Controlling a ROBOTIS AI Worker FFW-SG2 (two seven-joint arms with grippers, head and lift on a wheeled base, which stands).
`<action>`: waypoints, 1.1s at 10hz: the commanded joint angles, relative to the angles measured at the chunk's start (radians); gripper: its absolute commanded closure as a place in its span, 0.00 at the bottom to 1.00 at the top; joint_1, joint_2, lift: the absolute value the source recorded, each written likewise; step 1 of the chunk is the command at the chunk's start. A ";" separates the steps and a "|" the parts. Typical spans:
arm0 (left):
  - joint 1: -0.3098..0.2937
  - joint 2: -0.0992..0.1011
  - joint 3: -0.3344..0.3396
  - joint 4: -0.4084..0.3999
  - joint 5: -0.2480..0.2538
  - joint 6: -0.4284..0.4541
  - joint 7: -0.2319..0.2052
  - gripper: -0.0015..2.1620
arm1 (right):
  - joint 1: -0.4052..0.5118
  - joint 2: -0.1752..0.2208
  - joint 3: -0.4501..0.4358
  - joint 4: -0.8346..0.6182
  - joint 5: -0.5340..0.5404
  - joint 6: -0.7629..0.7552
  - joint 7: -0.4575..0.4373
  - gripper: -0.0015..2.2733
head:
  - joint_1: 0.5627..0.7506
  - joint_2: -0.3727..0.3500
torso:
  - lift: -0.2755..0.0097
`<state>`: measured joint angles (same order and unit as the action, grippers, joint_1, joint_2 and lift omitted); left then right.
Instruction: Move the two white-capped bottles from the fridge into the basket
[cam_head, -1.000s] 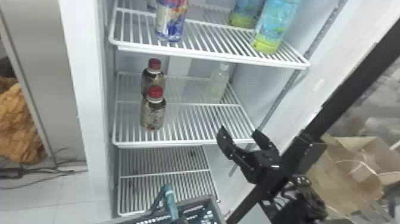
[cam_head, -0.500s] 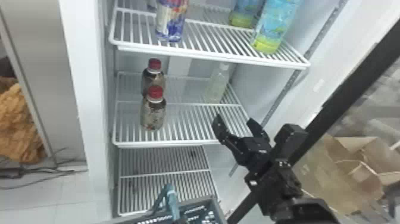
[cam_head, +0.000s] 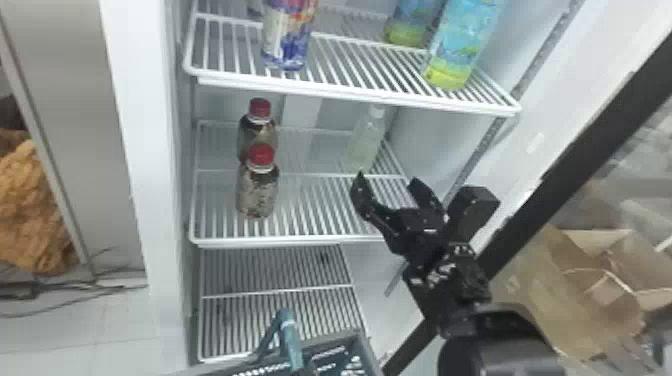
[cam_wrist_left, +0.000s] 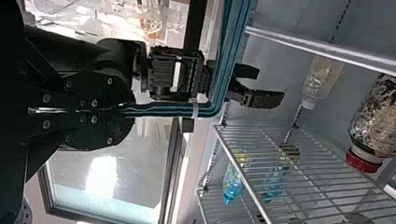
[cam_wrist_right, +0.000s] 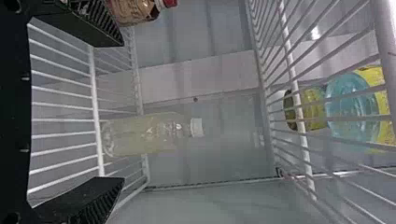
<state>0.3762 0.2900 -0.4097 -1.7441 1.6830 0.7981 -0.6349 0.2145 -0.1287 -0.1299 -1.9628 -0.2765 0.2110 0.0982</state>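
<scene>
White-capped bottle (cam_head: 365, 142) holds pale liquid (cam_wrist_right: 133, 140), right pincer (cam_head: 388, 180) wide, left pincer (cam_wrist_left: 125, 112) holding the basket handle (cam_head: 291, 342).

Wire shelf (cam_head: 300, 242); pale bottle (cam_head: 365, 142); red-capped bottles (cam_head: 257, 194)

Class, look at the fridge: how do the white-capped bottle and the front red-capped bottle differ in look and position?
The white-capped bottle looks pale and see-through; the front red-capped bottle is dark and speckled.
The white-capped bottle is farther back, on the right; the front red-capped bottle is nearer, on the left.
Both stand upright on one wire shelf.
</scene>
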 joint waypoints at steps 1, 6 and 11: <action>-0.001 0.000 -0.001 0.000 0.002 -0.001 0.000 0.52 | -0.035 -0.003 0.000 0.037 0.023 -0.027 0.000 0.00 | 0.70 0.03 | 0.05; -0.003 0.000 -0.001 0.000 0.002 -0.001 0.000 0.52 | -0.168 -0.008 0.008 0.209 0.057 -0.083 0.000 0.00 | 0.70 0.03 | 0.05; -0.013 -0.002 -0.011 0.008 0.006 -0.005 0.000 0.52 | -0.300 -0.014 0.024 0.398 0.085 -0.115 0.023 0.00 | 0.70 0.03 | 0.05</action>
<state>0.3631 0.2884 -0.4186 -1.7375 1.6874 0.7935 -0.6350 -0.0653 -0.1419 -0.1082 -1.5881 -0.1921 0.0958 0.1188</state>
